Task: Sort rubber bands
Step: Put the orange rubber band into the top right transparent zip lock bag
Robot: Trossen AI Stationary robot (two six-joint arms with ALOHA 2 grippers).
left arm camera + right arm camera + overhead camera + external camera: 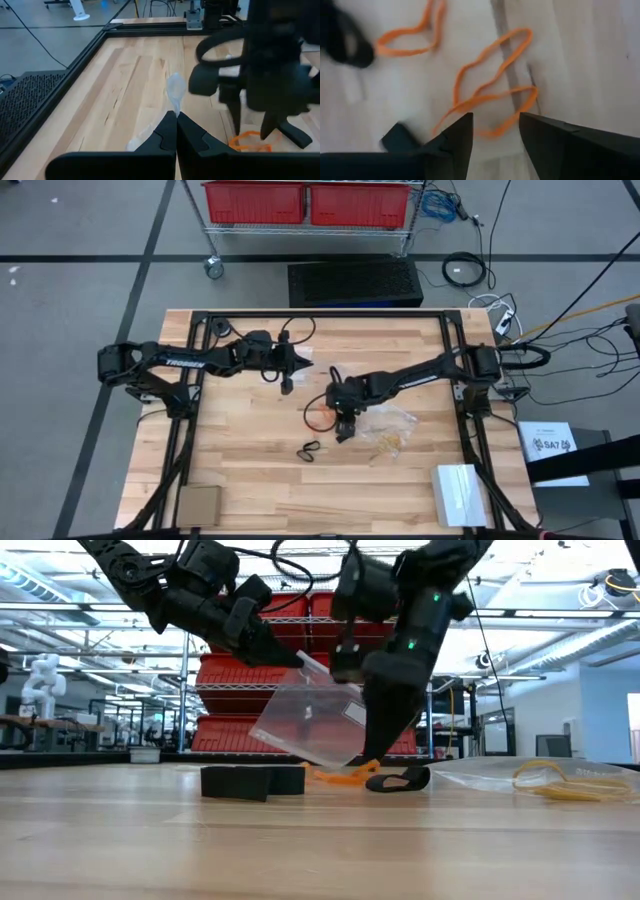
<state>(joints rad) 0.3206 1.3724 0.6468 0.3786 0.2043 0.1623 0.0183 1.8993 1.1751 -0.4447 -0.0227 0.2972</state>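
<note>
Orange rubber bands (pixel 485 85) lie loose on the wooden table (pixel 240 460), near its middle (pixel 320 416). My right gripper (pixel 495 131) points down over them, open, a fingertip on either side of one orange loop; whether it touches I cannot tell. Black rubber bands (pixel 308 448) lie nearer the front edge. Pale tan bands (pixel 560 782) lie inside a clear bag (pixel 392 430) flat on the table to the right. My left gripper (pixel 176 125) is shut on another clear plastic bag (pixel 310 725), held above the table left of the right gripper. My left gripper pinches the clear bag's top edge (pixel 174 97) between its two shut fingers, coming nearly level from the table's left. The bag hangs tilted below the fingers (pixel 295 652). Its lower edge (pixel 300 754) is close to the table; whether it rests there I cannot tell.
A flat brown cardboard piece (pixel 198 505) lies at the front left and a white box (pixel 460 493) at the front right. A black frame (pixel 190 420) runs round the table. Red bins (pixel 305 202) stand on a cart beyond the far edge.
</note>
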